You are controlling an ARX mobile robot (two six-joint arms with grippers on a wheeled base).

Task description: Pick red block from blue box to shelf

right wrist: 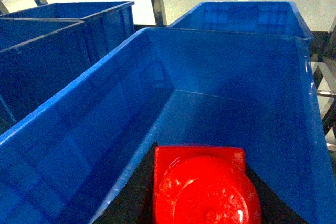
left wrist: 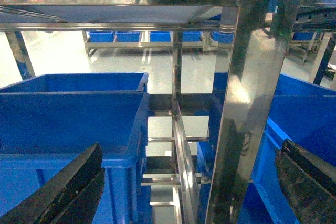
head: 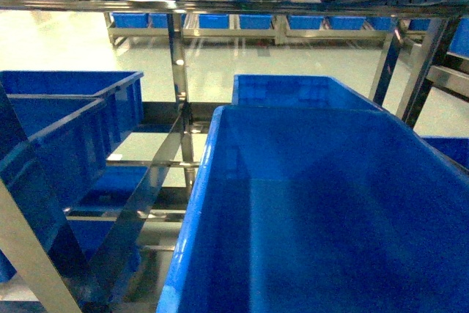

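Gripping red block [right wrist: 205, 187], right gripper [right wrist: 202, 192] (above blue box [right wrist: 105, 129]); left gripper [left wrist: 184, 182] apart.

Bright backlit floor [head: 66, 49]; steel glare; soft focus.

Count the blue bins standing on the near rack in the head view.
4: front right bin, one behind it, front left bin, one behind that. More may be hidden below.

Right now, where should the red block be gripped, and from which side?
Grip the red block on the two straight sides of its square part, not the round dome, coming from the camera's side. The right gripper seems to flank it exactly so.
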